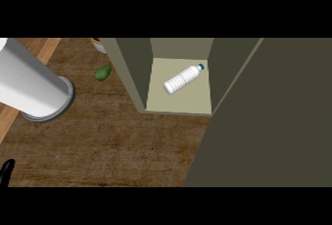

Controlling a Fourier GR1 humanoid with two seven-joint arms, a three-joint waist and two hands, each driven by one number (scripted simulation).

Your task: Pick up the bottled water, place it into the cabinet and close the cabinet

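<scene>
Only a black sliver of the left hand (6, 170) shows at the lower left edge; whether it is open or closed cannot be told. Well apart, the bottle (182, 79) lies on its side inside the cabinet (130, 74), whose door (272, 123) stands open. An avocado (102, 73) rests on the wooden counter (117, 145) beside a grey cylinder (29, 83).

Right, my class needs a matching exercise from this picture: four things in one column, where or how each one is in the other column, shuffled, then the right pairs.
Things
1. bottled water
2. green fruit
3. cabinet door
4. left hand

Places and states
A. on the wooden counter, left of the cabinet
B. at the view's lower left edge
C. lying on its side inside the cabinet
D. swung open, at the view's right

Pairs: 1-C, 2-A, 3-D, 4-B
</scene>
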